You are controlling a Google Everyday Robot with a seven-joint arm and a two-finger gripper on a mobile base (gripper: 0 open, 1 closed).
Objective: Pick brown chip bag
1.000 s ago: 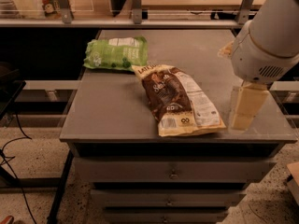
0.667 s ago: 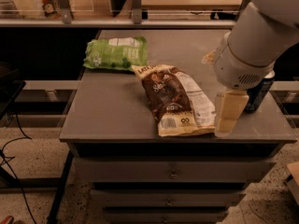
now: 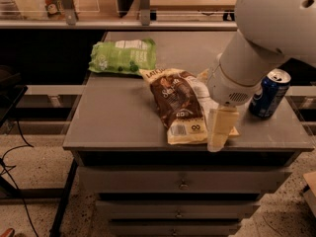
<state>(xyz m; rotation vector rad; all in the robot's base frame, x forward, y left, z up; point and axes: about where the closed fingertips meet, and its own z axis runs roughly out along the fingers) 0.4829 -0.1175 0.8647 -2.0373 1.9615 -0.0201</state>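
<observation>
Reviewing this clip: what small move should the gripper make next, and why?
Probably a short shift left and away from the table edge: the gripper hangs over the brown chip bag at its near right corner, off the bag's middle, with the blue soda can to the right.

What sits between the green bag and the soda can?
In the camera view, the brown chip bag lies between the green bag and soda can; the gripper hangs over its right edge.

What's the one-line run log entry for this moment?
tool over right edge of brown chip bag | bag flat on cabinet top
</observation>
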